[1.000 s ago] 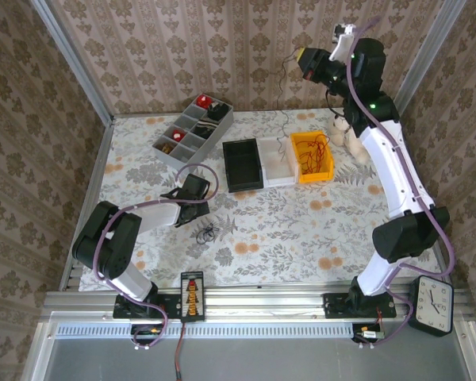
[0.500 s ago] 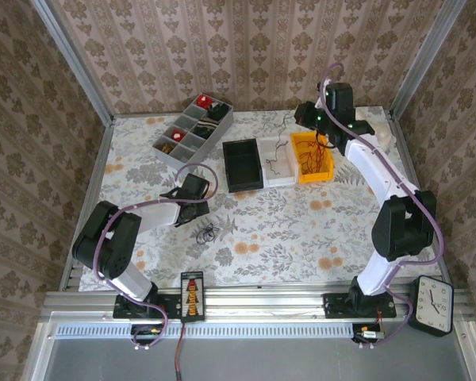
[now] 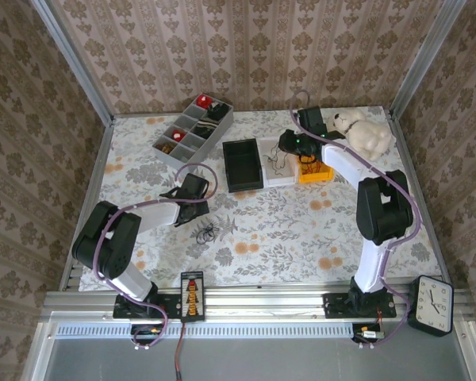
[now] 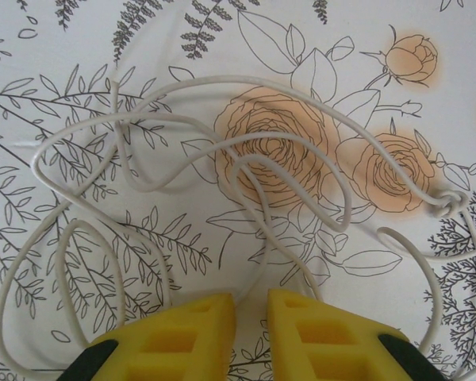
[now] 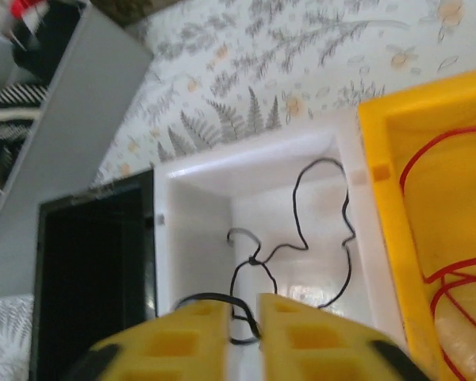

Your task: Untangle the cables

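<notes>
Hanging over the white bin (image 5: 197,170), the right claw (image 5: 243,300) is seen partly open above the black cable (image 5: 254,260), whose loops lie inside that bin. The left claw (image 4: 251,298) is held low on the counter (image 4: 63,48), partly open by the white cable (image 4: 447,203) spread before it.

free: tablecloth (image 3: 301,230) front-right | blocked: dark cable tangle (image 3: 206,232) front-left, bin row (image 3: 267,151), grey tray (image 3: 214,139), plush toy (image 3: 365,133)
</notes>
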Controlling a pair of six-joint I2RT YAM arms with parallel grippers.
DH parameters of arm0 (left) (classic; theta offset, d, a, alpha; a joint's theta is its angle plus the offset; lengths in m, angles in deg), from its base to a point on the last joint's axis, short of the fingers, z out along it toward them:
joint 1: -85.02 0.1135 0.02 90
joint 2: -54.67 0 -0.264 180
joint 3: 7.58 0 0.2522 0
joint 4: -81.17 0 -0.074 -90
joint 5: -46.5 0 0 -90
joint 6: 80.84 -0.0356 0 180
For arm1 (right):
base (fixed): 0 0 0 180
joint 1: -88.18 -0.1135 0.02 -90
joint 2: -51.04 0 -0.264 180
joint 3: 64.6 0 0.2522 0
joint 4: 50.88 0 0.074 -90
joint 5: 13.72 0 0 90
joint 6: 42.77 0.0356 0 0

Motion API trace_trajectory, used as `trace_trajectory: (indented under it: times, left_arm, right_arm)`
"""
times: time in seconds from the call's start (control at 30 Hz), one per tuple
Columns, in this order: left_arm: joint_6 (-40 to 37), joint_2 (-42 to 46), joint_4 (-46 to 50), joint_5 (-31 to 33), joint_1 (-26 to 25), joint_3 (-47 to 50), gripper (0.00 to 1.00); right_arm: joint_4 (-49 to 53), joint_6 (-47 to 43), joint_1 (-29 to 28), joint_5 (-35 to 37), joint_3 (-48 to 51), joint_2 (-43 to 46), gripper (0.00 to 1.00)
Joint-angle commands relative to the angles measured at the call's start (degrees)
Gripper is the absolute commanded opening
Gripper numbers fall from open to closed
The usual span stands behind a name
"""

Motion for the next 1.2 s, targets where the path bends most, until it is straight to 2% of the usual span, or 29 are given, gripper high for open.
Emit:
trace_trajectory:
  times: [0.0,0.17,0.27,0.33,0.47,0.57,0.67,0.83,1.0,1.07,1.17]
  left_arm:
    - [-1.46,-2.30,0.74,-0.24,1.63,2.91,0.20]
    - [-2.40,-1.69,0.29,-1.28,1.71,3.28,0.20]
    - [-2.85,-1.62,-1.15,-3.15,2.26,3.93,0.20]
    - [-2.68,-1.33,-2.20,-4.74,3.07,4.49,0.20]
    - [-2.36,-0.33,-4.78,-8.65,6.07,6.04,0.20]
    - [-1.31,0.33,-5.58,-11.18,7.83,6.95,0.21]
    - [0.59,1.06,-5.56,-12.72,9.72,7.91,0.21]
    - [3.79,2.33,-6.04,-15.08,12.46,10.04,0.24]
    - [2.11,4.38,-4.14,-17.25,12.60,10.03,0.38]
    - [1.32,6.20,-2.82,-17.44,12.49,10.29,0.41]
    - [-0.65,9.79,0.12,-17.44,12.07,10.32,0.46]
  right_arm:
    - [2.65,-1.00,-0.71,2.75,-2.33,-0.48,0.39]
    - [3.89,-3.55,-2.36,7.45,0.77,4.62,0.47]
    - [3.72,-6.04,-5.59,5.93,5.52,9.18,0.48]
    - [3.16,-9.31,-9.52,1.37,9.42,11.77,0.48]
    - [6.22,-16.88,-21.21,-7.23,13.03,12.51,0.48]
    - [7.59,-22.32,-31.14,-7.33,12.45,9.73,0.48]
    - [10.46,-27.93,-37.43,-5.85,7.95,4.39,0.48]
    - [15.20,-31.93,-38.80,-6.42,1.40,-3.86,0.48]
    - [11.65,-30.00,-38.69,-6.68,-0.22,-9.43,0.47]
    - [11.35,-29.33,-38.54,-6.51,-1.48,-10.98,0.41]
    - [10.06,-28.52,-37.54,-7.91,-0.70,-10.74,0.19]
